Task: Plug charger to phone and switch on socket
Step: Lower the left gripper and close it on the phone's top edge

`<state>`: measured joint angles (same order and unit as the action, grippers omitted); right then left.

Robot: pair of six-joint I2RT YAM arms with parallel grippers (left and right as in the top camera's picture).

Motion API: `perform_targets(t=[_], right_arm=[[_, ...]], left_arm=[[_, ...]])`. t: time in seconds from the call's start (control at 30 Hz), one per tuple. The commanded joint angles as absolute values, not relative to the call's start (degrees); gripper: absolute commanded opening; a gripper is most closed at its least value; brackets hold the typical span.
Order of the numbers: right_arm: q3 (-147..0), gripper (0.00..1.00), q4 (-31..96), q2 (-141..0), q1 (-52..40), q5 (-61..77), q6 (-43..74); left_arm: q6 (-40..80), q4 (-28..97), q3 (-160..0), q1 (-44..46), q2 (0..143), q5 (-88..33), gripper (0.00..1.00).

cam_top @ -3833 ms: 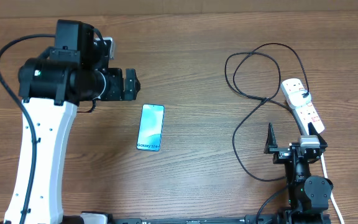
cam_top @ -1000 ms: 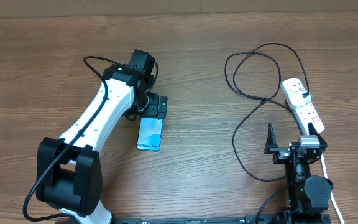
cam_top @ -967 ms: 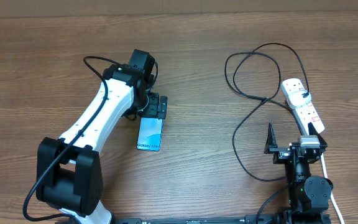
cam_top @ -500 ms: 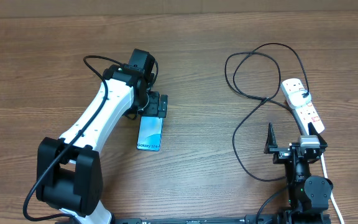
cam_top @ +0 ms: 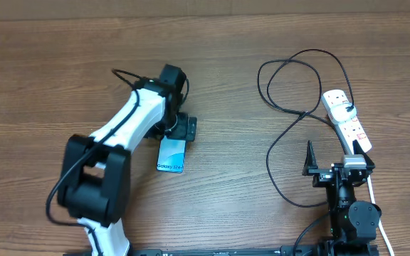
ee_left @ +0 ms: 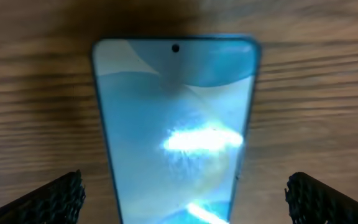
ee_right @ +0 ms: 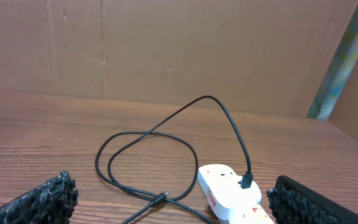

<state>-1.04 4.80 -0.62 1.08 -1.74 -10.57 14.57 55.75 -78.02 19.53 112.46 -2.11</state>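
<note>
Shifted slightly rightward, the left tool [cam_top: 179, 134] hangs spread wide and empty astride the phone's [cam_top: 171, 158] far end on the worktop [cam_top: 48, 71], probably to grip it. The right tool [cam_top: 335, 159] sits equally open, empty, beside the socket [cam_top: 346, 117] and looped charger [cam_top: 290, 107].

Even light, blurry glare on phone [ee_left: 176, 130]
</note>
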Motion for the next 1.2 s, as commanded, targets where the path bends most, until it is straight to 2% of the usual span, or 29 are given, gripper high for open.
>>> perform_targets(t=[0.0, 0.77, 0.93, 1.17], right_arm=[[-0.45, 1.00, 4.67, -0.16, 1.15, -1.83, -10.74], [-0.45, 1.00, 4.67, -0.16, 1.15, -1.83, -10.74], [-0.45, 1.00, 4.67, -0.16, 1.15, -1.83, -10.74], [-0.45, 1.00, 4.67, -0.16, 1.15, -1.80, -10.74]], left_arm=[[15.31, 56.16, -77.60, 19.86, 115.70, -0.21, 1.00], [16.34, 55.35, -77.60, 19.90, 116.90, 0.38, 1.00], [16.36, 56.16, -77.60, 19.90, 116.90, 0.10, 0.87], [16.34, 56.14, -77.60, 19.90, 116.90, -1.54, 0.76]])
